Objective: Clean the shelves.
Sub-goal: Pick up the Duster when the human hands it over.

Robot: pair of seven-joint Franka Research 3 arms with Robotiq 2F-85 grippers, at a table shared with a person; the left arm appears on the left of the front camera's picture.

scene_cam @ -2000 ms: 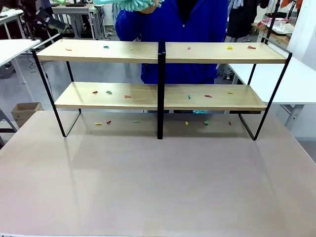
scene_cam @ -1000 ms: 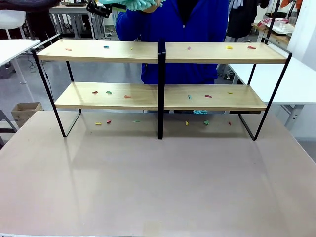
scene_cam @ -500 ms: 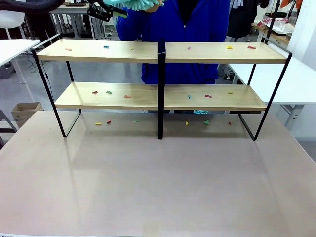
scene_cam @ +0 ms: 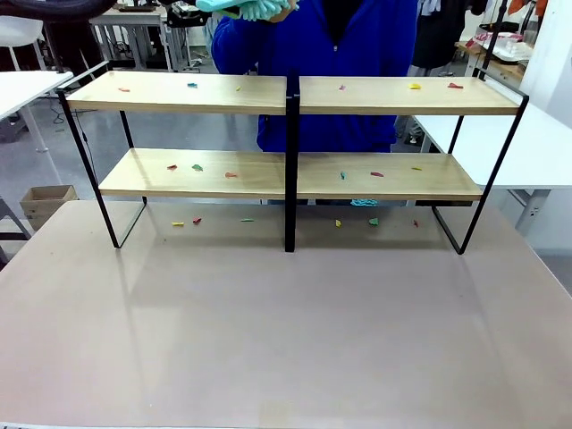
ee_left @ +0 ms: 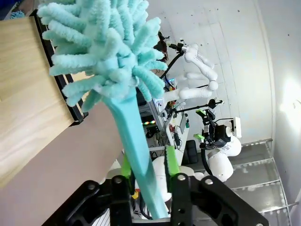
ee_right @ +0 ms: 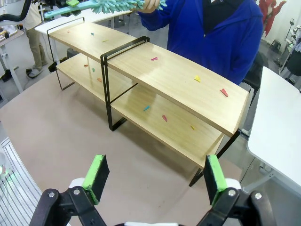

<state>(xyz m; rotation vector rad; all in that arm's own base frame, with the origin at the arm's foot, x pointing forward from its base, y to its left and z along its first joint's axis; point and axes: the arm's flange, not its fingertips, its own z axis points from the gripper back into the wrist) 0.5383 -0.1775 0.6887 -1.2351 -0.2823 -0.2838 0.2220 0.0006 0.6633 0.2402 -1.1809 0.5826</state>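
Shelves (scene_cam: 179, 92) are standing at the far side of the desk (scene_cam: 286, 340), 4 boards dotted with scraps (scene_cam: 197, 167). I'm clamping my left claw (ee_left: 148, 165) on the duster (ee_left: 103, 52) by its stiff handle; its fluffy head is looking soft and light. My right claw (ee_right: 155, 176) is hanging released.

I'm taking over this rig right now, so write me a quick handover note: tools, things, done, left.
Left tool: shut on the teal duster by its handle, up above the shelves; the person's hand holds its fluffy head.
Right tool: open, empty, over the table.
Done: duster gripped.
Left: coloured scraps lie on all four boards and the table beneath; nothing looks swept.
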